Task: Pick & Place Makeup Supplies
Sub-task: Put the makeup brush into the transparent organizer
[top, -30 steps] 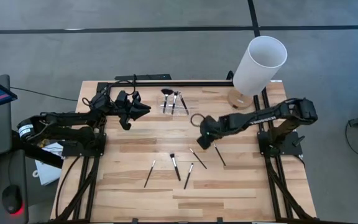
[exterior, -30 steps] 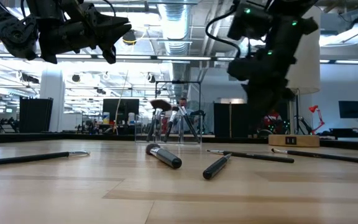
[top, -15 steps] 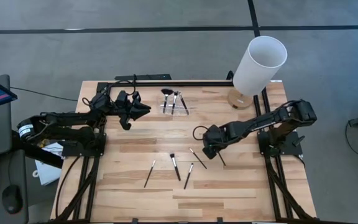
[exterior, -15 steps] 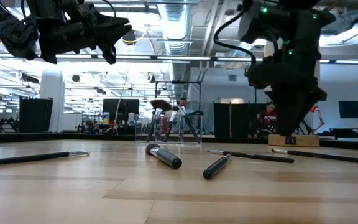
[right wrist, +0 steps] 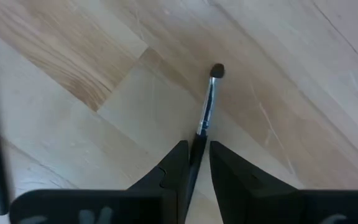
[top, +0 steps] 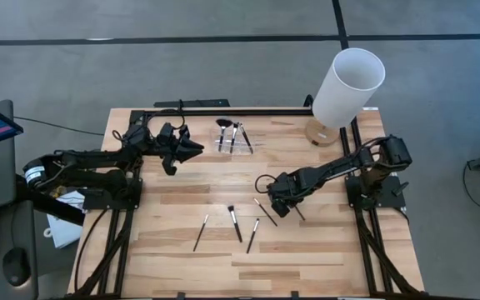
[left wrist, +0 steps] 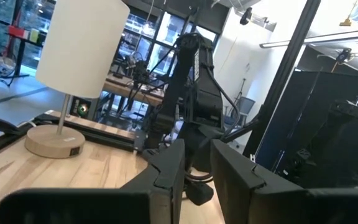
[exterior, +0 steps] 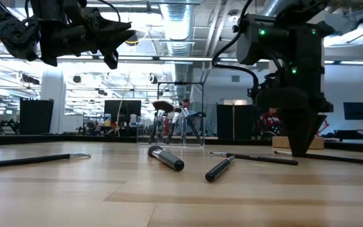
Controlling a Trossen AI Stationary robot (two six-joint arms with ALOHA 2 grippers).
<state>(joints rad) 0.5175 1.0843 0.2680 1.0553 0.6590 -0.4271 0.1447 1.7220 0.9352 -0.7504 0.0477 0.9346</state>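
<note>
Scene: We look down on a wooden table (top: 182, 250) with five slim makeup brushes loose on it and three more standing in a small clear holder (top: 233, 142) at 12 o'clock.

Right gripper: The right gripper (right wrist: 195, 163) is down at the table, fingers a narrow slot apart and straddling the handle of one thin brush (right wrist: 206, 107); we cannot tell whether it is pinched.

That brush: It lies flat just right of the table's centre, at the 3 o'clock end of the loose group, small bristle tip pointing away from the fingers.

Left gripper: The left gripper (top: 192, 148) hangs in the air at 10 o'clock, left of the holder, jaws slightly parted and holding nothing.

Handling: We judge the brush light, stiff and slick, apt to roll or pivot; hold mid-handle, clear of the soft bristles.

Views: Only the right wrist view shows the handle between the fingers; the high view hides it under the arm. The low view shows a thick-handled brush (exterior: 167, 157) and the gripper tip at board level.
</note>
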